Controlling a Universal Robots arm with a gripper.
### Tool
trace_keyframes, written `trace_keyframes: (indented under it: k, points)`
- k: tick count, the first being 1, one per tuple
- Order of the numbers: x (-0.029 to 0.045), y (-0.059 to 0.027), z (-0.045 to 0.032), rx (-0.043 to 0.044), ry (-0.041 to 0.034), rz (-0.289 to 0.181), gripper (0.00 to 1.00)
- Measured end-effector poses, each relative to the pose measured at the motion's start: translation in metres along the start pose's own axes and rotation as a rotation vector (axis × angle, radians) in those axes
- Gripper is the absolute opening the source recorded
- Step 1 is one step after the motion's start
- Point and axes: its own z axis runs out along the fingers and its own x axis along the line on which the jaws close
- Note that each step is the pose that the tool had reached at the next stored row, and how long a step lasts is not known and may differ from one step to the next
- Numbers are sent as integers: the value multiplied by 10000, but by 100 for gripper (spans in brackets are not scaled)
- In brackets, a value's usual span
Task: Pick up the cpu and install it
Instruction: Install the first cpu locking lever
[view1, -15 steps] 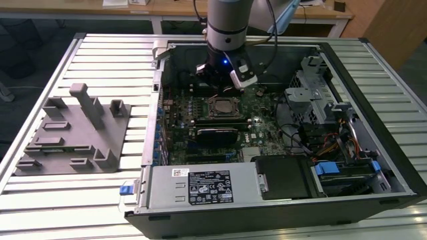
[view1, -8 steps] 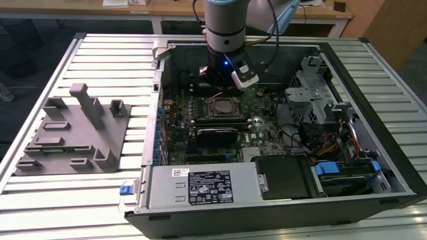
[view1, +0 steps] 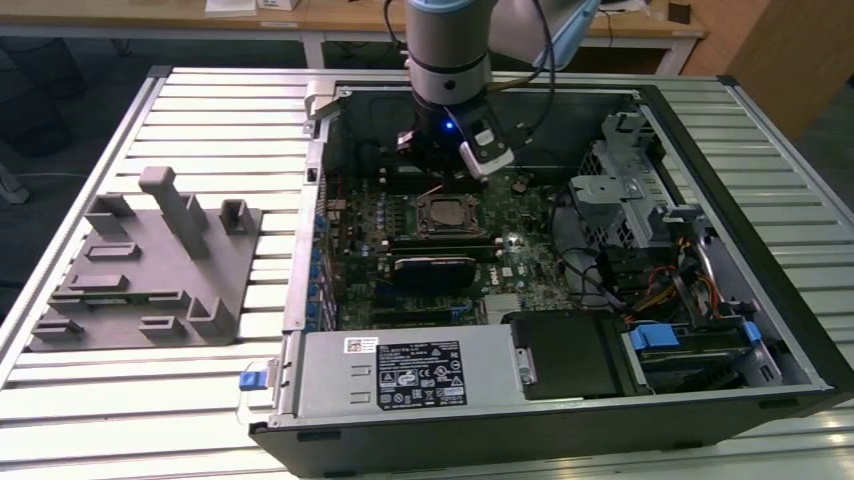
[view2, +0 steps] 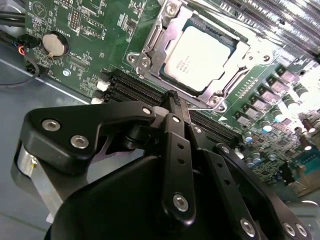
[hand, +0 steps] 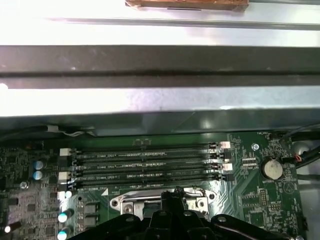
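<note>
A slatted metal desk (view1: 160, 400) carries an open computer case (view1: 561, 437), and the arm hangs inside it over the green motherboard (view2: 100, 45). The tool (view2: 174, 100) looks pinched narrow, gripping nothing. The cpu (view2: 200, 56) lies flat in its socket, just beyond the tool's tips, across the memory slots (view2: 135, 90).

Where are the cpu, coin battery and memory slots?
cpu (view2: 200, 56): second wrist view, middle of its silver top.
coin battery (view2: 54, 44): second wrist view, its face.
memory slots (hand: 145, 167): first wrist view, mid-row.
</note>
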Motion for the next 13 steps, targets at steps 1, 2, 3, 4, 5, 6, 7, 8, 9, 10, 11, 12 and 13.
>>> trace_keyframes:
  k: [1,2,3,4,5,6,7,8,9,10,11,12,13]
  points:
    - [2,8,8,2,-9,21,11]
    - [4,16,17,4,-20,41,11]
    - [6,24,27,5,-32,64,11]
    - [8,31,35,7,-43,82,11]
    - [9,38,43,9,-52,101,11]
    - [11,45,50,10,-60,116,11]
    - [12,51,55,10,-64,125,11]
    - [13,56,58,11,-66,131,11]
    - [13,59,62,11,-70,143,11]
    - [13,60,65,13,-77,167,11]
    - [14,60,67,22,-92,246,11]
    - [14,60,68,34,-112,345,11]
    - [14,60,68,45,-126,420,11]
